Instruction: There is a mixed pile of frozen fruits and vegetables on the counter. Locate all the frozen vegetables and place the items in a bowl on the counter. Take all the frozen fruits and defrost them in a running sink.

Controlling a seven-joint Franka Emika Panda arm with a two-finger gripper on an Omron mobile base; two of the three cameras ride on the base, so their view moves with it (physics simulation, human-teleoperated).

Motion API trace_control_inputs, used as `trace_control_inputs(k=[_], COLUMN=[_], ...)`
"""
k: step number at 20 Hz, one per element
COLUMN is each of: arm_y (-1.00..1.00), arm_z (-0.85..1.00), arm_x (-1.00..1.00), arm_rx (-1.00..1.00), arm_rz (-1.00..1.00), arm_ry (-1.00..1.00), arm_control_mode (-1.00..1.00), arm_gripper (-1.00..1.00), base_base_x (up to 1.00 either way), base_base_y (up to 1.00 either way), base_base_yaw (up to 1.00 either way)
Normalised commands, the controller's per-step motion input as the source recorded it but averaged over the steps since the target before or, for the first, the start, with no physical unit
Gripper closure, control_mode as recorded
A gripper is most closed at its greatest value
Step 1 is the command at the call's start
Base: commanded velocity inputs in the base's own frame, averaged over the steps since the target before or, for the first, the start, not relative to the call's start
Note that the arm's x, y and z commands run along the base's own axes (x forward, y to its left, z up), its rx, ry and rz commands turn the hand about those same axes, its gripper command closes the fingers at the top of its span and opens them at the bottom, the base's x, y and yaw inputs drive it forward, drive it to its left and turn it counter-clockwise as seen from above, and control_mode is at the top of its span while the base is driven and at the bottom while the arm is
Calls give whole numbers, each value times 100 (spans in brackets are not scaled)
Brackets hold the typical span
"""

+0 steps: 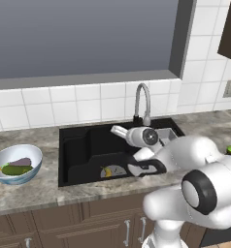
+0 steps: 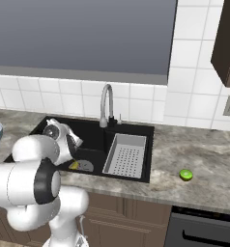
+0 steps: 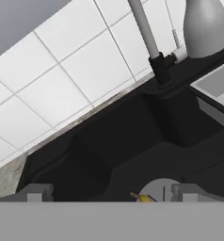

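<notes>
The counter [image 1: 35, 189] is speckled grey-brown granite. On it sit 1 bowl [image 1: 16, 163] left of the sink [image 1: 88, 145] and 1 lime [image 2: 186, 174] to the right.

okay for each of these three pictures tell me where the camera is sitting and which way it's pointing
Left base view: behind the arm's left, facing the black rectangular sink, curved chrome faucet and pale blue-white bowl; white arm at lower right.
Right base view: behind the arm's right, facing sink, grey perforated tray and small round green lime; arm at lower left.
Hand view: on the hand inside the sink, facing the faucet; the open gripper at bottom.
All three share the small curved yellow banana by the drain.
</notes>
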Motion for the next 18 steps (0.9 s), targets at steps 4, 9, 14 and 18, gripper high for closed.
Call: trace_control_inputs(k=[4,9,14,18], arm_y=[26,16,0,-11], arm_z=[62,61,31,2], arm_x=[-4,-15,-21,-32], arm_rx=[-8,-8,-9,-9], arm_rz=[0,0,0,0], arm_ry=[1,6,7,7], arm_control_mode=[-100,-100,-100,-100], arm_gripper=[-100,-100,-100,-100], base_base_x=[0,0,0,0], base_base_y=[0,0,0,0], base_base_yaw=[0,0,0,0])
